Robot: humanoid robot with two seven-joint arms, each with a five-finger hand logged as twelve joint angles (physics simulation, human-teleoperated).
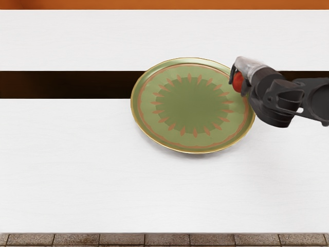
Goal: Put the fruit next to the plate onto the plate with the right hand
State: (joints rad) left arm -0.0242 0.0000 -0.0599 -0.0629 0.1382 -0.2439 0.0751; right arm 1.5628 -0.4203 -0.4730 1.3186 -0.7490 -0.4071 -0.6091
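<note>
A round green plate (193,105) with a gold rim and an orange sunburst pattern lies on the white table, slightly right of centre. My right hand (245,81) comes in from the right edge and sits at the plate's right rim. Its fingers are curled around a small red fruit (238,81), of which only a sliver shows on the side facing the plate. The fruit is at the rim's edge, held just above it. The left arm is out of view.
A dark brown band (61,84) crosses the table behind the plate. The white tabletop (103,180) stretches left and in front of the plate. A tiled floor strip shows at the bottom edge.
</note>
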